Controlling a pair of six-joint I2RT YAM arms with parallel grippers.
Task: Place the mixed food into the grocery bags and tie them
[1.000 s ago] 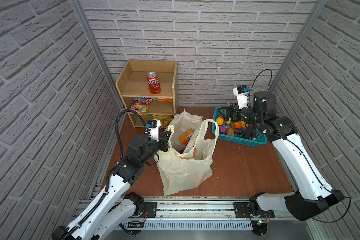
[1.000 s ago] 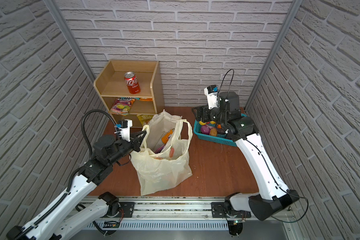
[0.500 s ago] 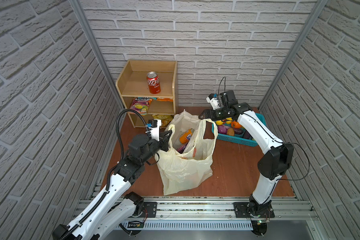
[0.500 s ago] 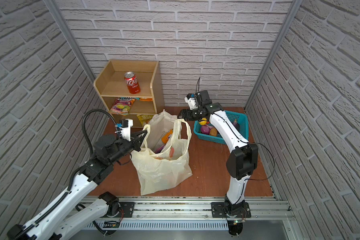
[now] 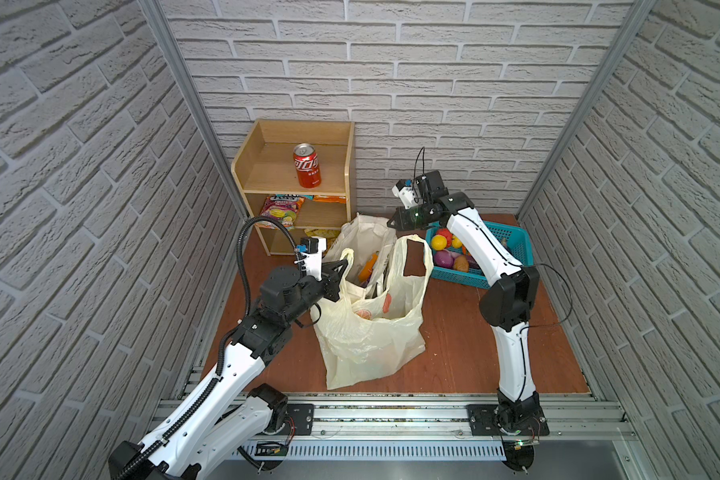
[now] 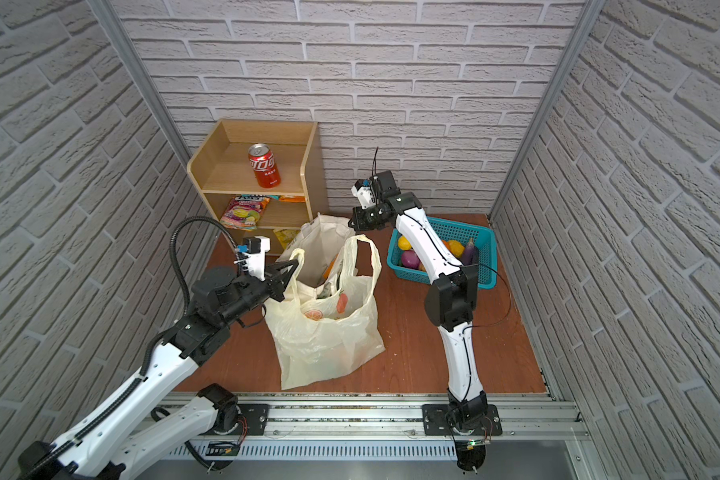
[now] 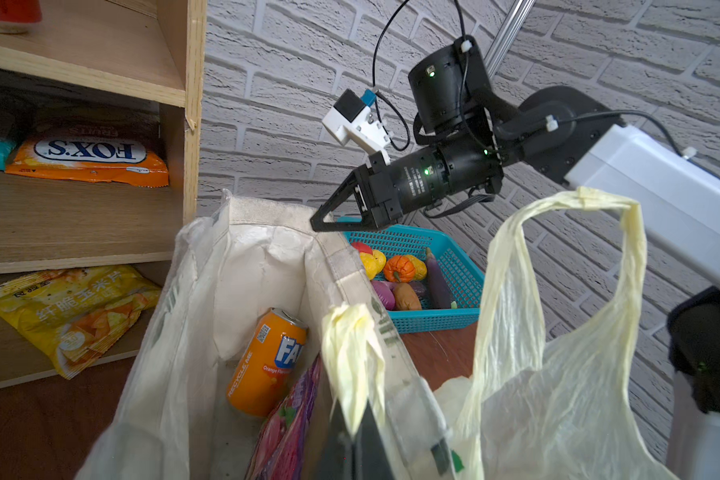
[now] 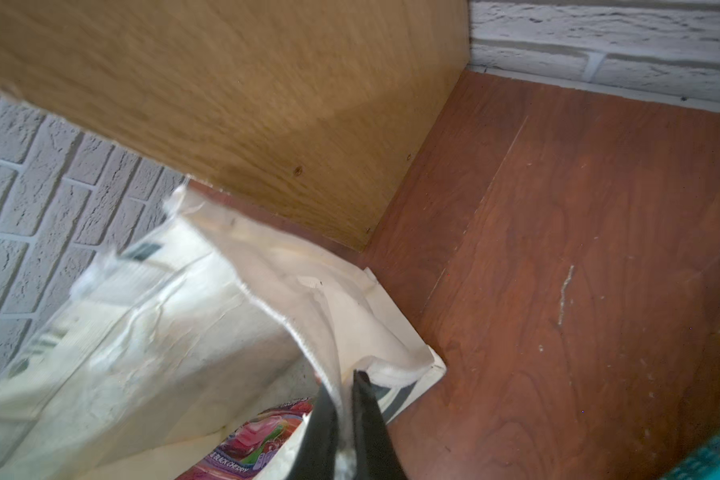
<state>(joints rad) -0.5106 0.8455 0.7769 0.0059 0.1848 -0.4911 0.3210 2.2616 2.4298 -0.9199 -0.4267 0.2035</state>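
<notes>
Cell boxed in by white faux-brick: back wall (image 5: 391, 83) at 12, left wall (image 5: 59, 208) at 9, right wall (image 5: 661, 208) at 3. Aluminium posts (image 5: 192, 124) in the back corners, 11 and 1. Floor (image 5: 454, 345) is a reddish-brown wood-grain board. Light-wood shelf unit (image 5: 275, 166), three levels, at 11 against the back wall. Aluminium rail (image 5: 391, 415) runs along 6. Lighting even, shadows soft.

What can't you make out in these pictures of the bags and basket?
What lies in the plastic bag: both top views show only orange shapes through the film.
Purple snack packet: cut off by the left wrist view's bottom edge.
The toys in the basket: partly behind the right arm in both top views.
Lettering on the canvas tote: blurred in the right wrist view.
</notes>
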